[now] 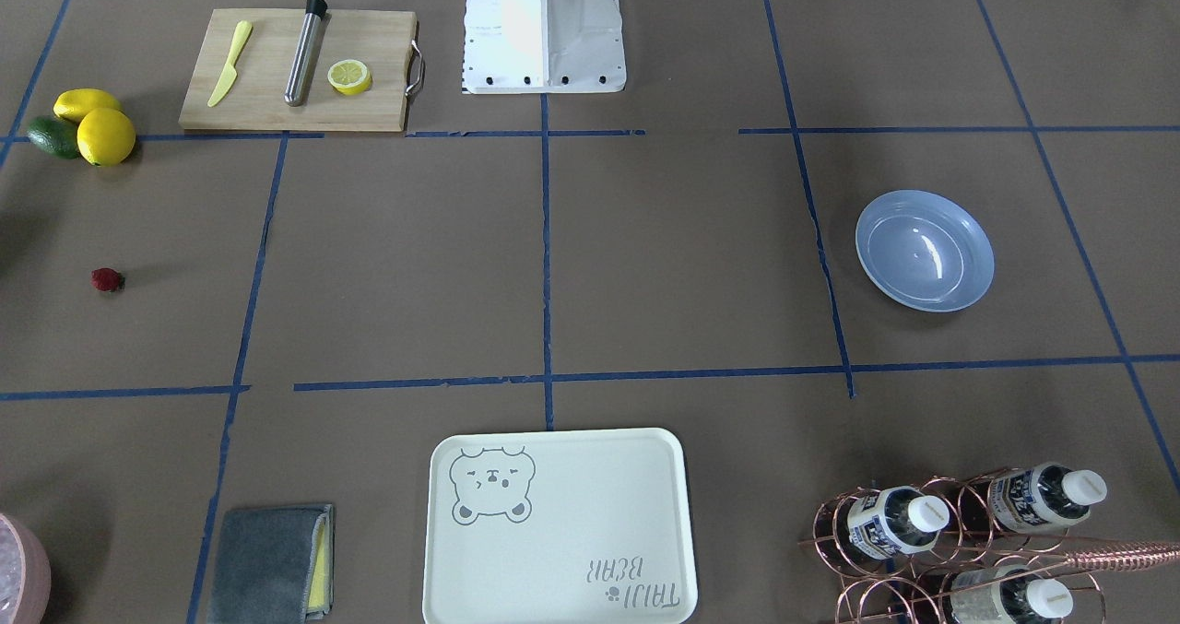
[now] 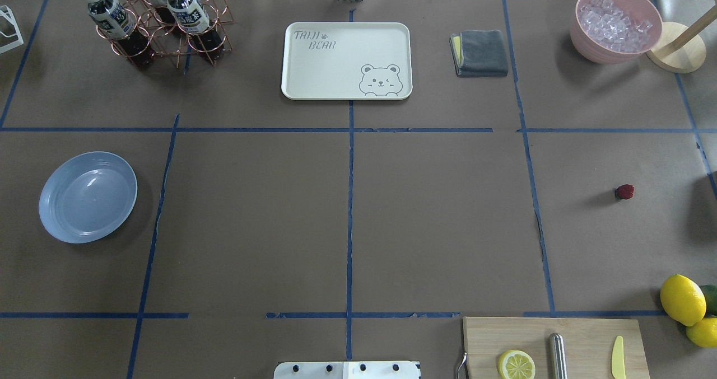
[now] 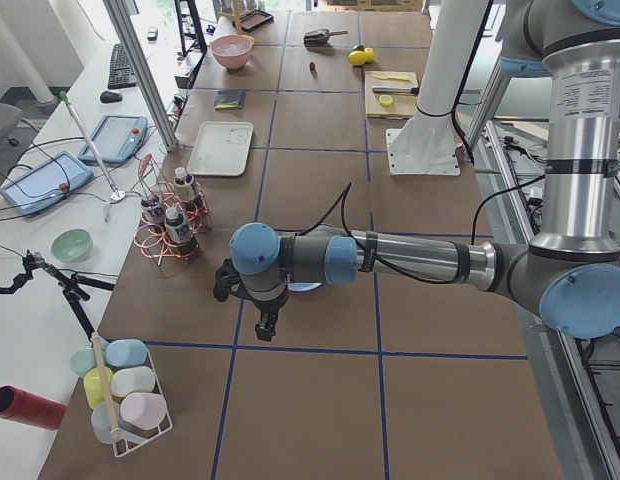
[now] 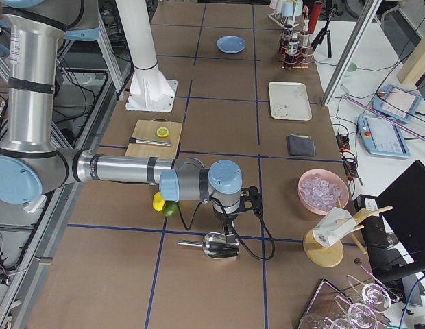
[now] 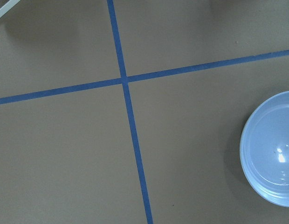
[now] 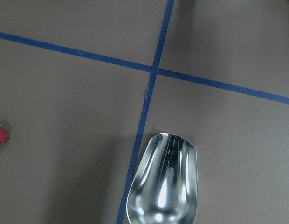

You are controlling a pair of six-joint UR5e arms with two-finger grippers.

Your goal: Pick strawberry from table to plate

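The strawberry (image 1: 107, 279) (image 2: 624, 191) lies alone on the brown table (image 2: 437, 216) at the robot's right side, and shows at the left edge of the right wrist view (image 6: 0, 136). The light-blue plate (image 1: 925, 251) (image 2: 88, 197) (image 5: 270, 149) sits with nothing in it at the robot's left side. My left gripper (image 3: 264, 322) hangs over the table next to the plate. My right gripper (image 4: 226, 214) hovers over the table's right end area, above a metal scoop. Both show only in the side views, so I cannot tell if they are open or shut.
A cutting board (image 2: 560, 340) holds a lemon half (image 2: 516, 364), a steel rod and a yellow knife. Lemons (image 2: 682, 299) lie beside it. A cream bear tray (image 2: 347, 60), grey cloth (image 2: 482, 52), bottle rack (image 2: 157, 20), ice bowl (image 2: 616, 23) and metal scoop (image 6: 163, 182) stand around.
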